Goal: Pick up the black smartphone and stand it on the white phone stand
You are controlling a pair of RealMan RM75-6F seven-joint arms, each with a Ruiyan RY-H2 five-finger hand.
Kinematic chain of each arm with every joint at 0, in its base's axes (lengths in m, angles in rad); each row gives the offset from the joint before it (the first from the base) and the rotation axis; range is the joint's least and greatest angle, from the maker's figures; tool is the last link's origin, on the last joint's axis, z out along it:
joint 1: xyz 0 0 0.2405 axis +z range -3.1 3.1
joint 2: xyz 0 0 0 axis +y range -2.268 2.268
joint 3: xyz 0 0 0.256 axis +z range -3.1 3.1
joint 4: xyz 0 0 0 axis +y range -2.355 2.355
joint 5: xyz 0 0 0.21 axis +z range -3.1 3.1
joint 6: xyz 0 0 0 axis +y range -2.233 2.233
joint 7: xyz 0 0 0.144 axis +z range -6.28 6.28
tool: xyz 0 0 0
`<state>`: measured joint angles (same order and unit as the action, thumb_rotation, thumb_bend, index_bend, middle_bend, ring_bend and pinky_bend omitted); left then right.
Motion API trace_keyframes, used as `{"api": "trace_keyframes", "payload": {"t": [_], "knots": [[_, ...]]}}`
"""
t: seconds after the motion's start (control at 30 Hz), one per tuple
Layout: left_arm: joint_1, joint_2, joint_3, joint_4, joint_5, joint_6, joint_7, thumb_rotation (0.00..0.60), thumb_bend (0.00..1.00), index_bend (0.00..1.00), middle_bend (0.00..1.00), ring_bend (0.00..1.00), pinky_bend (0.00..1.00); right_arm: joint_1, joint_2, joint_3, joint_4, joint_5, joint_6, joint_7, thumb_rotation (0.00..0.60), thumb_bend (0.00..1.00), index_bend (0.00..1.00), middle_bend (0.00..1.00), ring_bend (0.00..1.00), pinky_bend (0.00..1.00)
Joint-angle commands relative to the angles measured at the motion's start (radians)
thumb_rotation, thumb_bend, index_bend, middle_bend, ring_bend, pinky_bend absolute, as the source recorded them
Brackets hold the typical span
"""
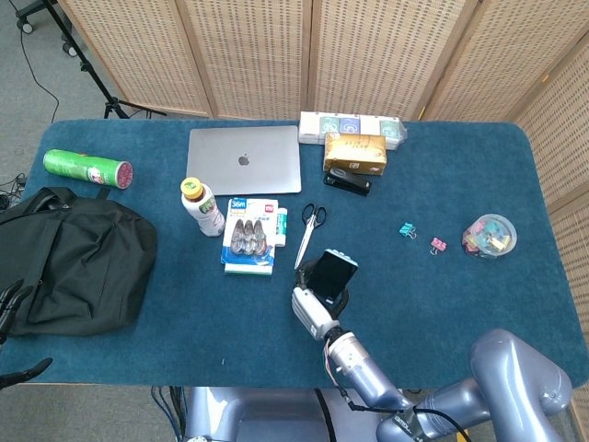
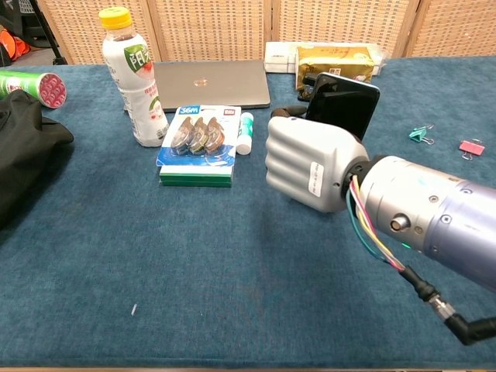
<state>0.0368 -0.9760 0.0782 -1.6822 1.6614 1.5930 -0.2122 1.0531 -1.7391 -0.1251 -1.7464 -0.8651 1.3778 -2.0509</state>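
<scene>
table cloth (image 2: 116, 256): blue, matt, napped fabric
phone (image 2: 342, 105): black, glossy glass face
right hand (image 2: 310, 164): smooth grey plastic shell, matt
forearm (image 2: 434, 217): brushed silvery metal
laptop (image 1: 245, 159): matt grey metal lid, near the back edge
bag (image 1: 69, 262): black cloth, left edge
bottle (image 2: 136, 77): clear plastic, glossy label

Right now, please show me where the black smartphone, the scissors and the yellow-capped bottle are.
black smartphone (image 2: 346, 103): chest view, on the dark screen above the right hand.
scissors (image 1: 307, 230): head view, on the blades just below the black handles.
yellow-capped bottle (image 2: 139, 85): chest view, on the white label.
</scene>
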Motion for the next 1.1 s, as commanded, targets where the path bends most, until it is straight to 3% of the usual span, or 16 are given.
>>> {"api": "trace_keyframes", "payload": {"t": [0.03, 0.23, 0.77, 1.1], "knots": [[-0.001, 0.000, 0.000, 0.000, 0.000, -0.002, 0.001, 0.600, 0.00, 0.00, 0.00, 0.00, 0.00, -0.004, -0.004, -0.001, 0.004, -0.009, 0.013, -0.002, 0.600, 0.25, 0.44, 0.30, 0.37, 0.36], [0.000, -0.001, 0.001, -0.001, 0.001, -0.001, 0.003, 0.600, 0.00, 0.00, 0.00, 0.00, 0.00, -0.010, -0.011, -0.006, 0.000, -0.026, 0.032, -0.011, 0.600, 0.14, 0.29, 0.23, 0.33, 0.36], [-0.001, 0.002, 0.002, 0.000, 0.003, -0.002, -0.001, 0.600, 0.00, 0.00, 0.00, 0.00, 0.00, -0.041, -0.024, -0.010, -0.032, -0.070, 0.093, -0.041, 0.600, 0.05, 0.23, 0.15, 0.27, 0.36], [0.000, 0.001, 0.004, 0.000, 0.006, -0.001, 0.001, 0.600, 0.00, 0.00, 0.00, 0.00, 0.00, -0.054, 0.084, -0.012, -0.175, -0.139, 0.126, -0.003, 0.600, 0.05, 0.23, 0.14, 0.26, 0.36]]}}
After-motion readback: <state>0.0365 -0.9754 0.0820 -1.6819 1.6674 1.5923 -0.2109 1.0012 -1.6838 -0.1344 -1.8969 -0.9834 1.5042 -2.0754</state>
